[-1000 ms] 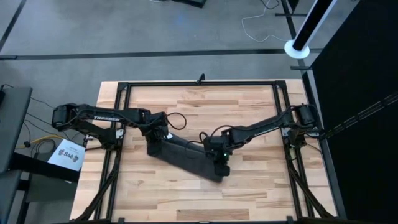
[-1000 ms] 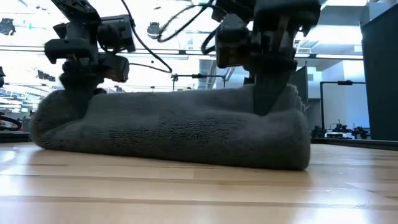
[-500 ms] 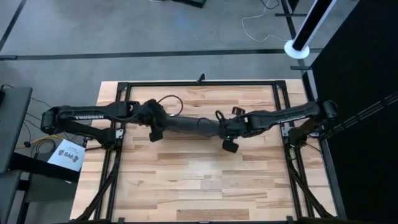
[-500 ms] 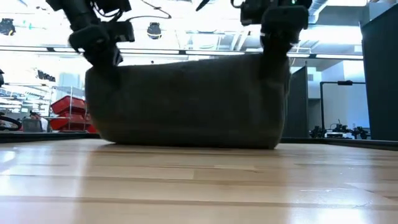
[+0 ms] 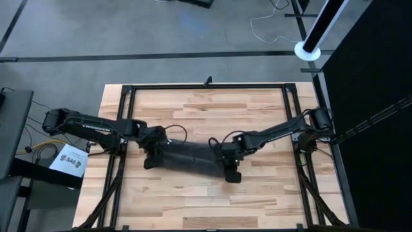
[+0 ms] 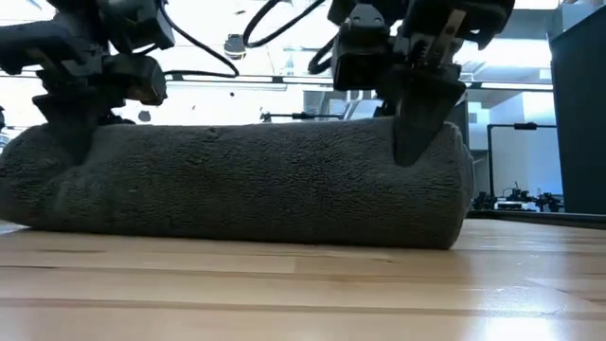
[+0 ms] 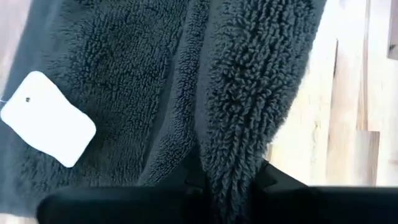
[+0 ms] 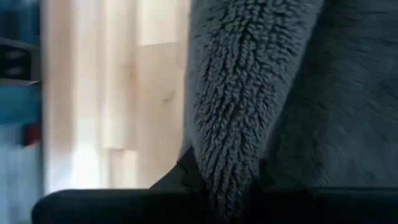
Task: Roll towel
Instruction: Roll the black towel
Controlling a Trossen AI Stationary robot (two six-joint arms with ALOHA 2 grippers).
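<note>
1. Towel (image 5: 190, 156): dark grey terry, lying as a long roll across the middle of the wooden table (image 5: 212, 200).
2. Label (image 7: 48, 118): small, white, no legible writing; a paper beside the table reads "SA8" (image 5: 69, 160).
3. Left gripper (image 5: 152, 154): clamped on a fold at the towel's left end.
4. Right gripper (image 5: 230, 166): pinching a fold at its right end.
5. Room: grey floor (image 5: 129, 38), bright ceiling lights.

We judged it a robotics lab: framed wooden bench (image 5: 206, 193), grey floor (image 5: 129, 32), ceiling strip lights (image 6: 237, 71) at 12 o'clock.
</note>
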